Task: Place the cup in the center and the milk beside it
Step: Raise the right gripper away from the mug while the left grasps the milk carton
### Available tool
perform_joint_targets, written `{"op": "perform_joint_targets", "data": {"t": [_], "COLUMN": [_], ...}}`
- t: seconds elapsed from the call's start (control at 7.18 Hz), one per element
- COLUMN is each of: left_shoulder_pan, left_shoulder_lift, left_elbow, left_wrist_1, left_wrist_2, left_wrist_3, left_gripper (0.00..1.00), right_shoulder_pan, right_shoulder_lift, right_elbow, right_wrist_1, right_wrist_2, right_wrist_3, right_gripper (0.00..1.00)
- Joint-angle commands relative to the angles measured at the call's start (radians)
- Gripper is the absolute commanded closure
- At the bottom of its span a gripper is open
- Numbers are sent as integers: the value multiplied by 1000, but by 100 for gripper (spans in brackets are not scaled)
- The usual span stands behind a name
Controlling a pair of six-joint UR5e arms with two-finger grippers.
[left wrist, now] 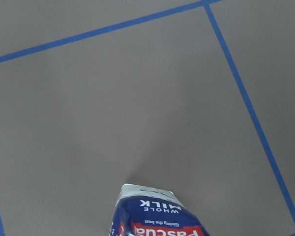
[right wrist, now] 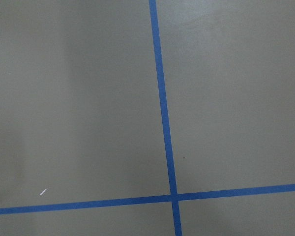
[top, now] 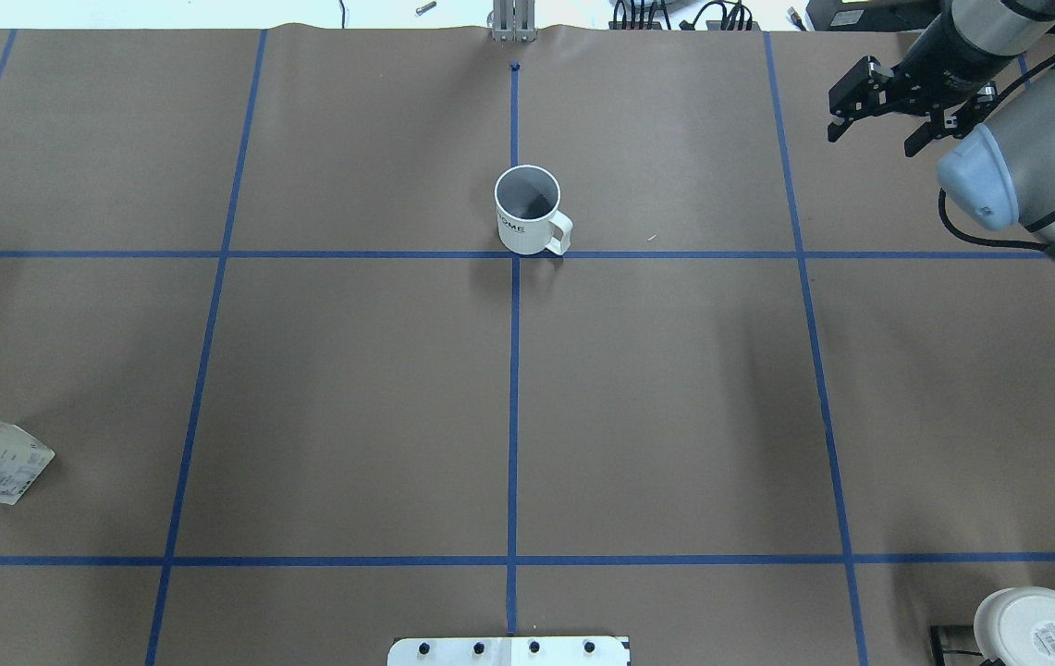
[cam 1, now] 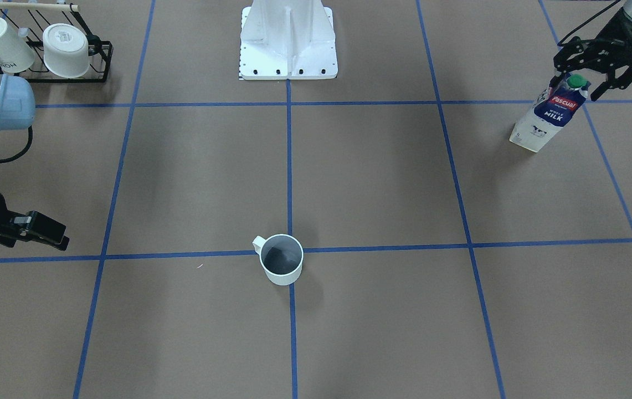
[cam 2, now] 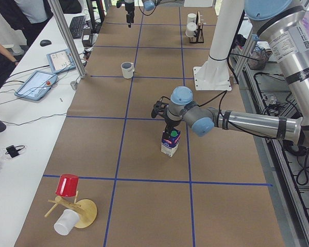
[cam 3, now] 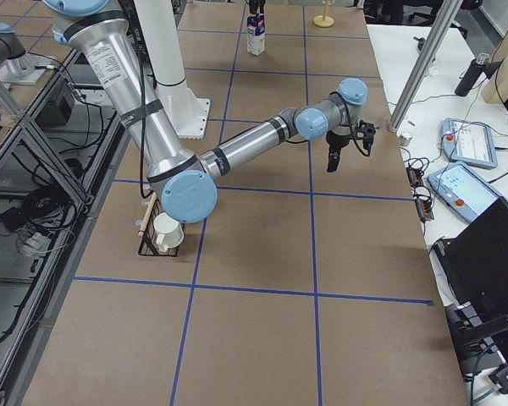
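Fetching milk (cam 1: 551, 113), cup (cam 1: 281, 266) already centred: left gripper (cam 1: 584, 83) jaws spread astride its top, right gripper (top: 871, 143) jaws released; clamp next, carry beside cup.

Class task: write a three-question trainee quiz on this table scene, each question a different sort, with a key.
1. Fill in: the right gripper holds ____.
2. Which gripper hangs over the milk? A: left gripper; B: right gripper.
3. True or false: the cup lies on its side.
Key: 1 nothing; 2 A; 3 false.
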Motion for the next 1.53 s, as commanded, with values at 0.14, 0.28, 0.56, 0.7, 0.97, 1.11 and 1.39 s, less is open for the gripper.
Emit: {"op": "perform_joint_targets", "data": {"t": [0.14,0.28,0.56,0.7,0.97,1.11,1.39], "left_shoulder_pan": [41,41,41,41,41,41,20], "left_shoulder_lift": [12,13,26,26,26,20,8], "left_elbow": [8,12,12,12,11,8,-27], "left_wrist_1": [5,8,8,8,8,5,11], "left_wrist_2": [24,24,23,23,16,9,-61], "left_wrist_3": [0,0,-9,-11,-31,-75,-77], "left_gripper": [1,1,2,10,61,97,100], "right_shoulder_pan": [-6,-9,-11,-11,-11,-12,-14], "right_shoulder_lift": [-8,-8,-6,-9,-11,-11,-11], "right_elbow": [1,-1,-1,4,6,4,1], "right_wrist_1": [1,1,1,-1,-2,-2,-1], "right_wrist_2": [-1,-3,0,2,2,2,2], "right_wrist_3": [0,0,2,2,2,2,2], "right_gripper": [0,0,0,0,0,0,0]}}
